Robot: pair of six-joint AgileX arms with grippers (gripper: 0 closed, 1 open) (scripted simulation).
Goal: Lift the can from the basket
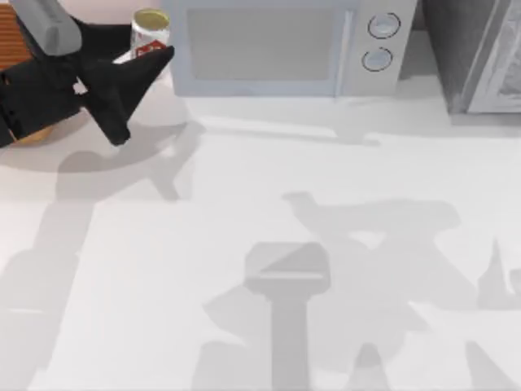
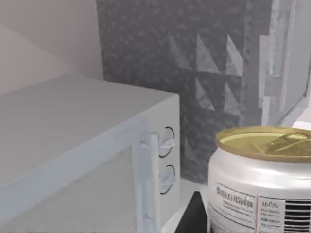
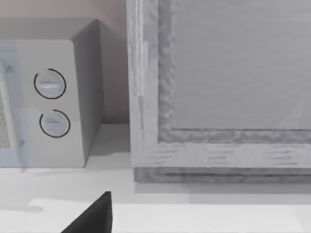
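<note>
Gold-topped can [image 1: 150, 34]: short metal cylinder, pale silver sides with a red-and-white label, upright, raised clear of the basket [image 1: 12, 41] and set between the fingers of the left gripper [image 1: 134, 69]. In the top view one dark finger crosses its lower side; the left wrist view shows the can [image 2: 262, 179] close up with a dark fingertip beside its base. Fingers look closed on the can, wide apart, about the can's full width.

Handling, by judgement: light, stiff, smooth and rather slippery, thin-walled and apt to dent. Best held round the straight side at mid-height, below the rim.

Basket: orange-brown wicker, behind the fingers at the table's left edge, largely under the arm.

Microwave [image 1: 277, 45]: just beyond the can on the fingers' far side, a near obstacle.

Open room: bare white table [image 1: 326, 244] on the fingers' near side, and above.

Right gripper [image 3: 92, 216]: parked, one dark fingertip seen, spread cannot be told.
</note>
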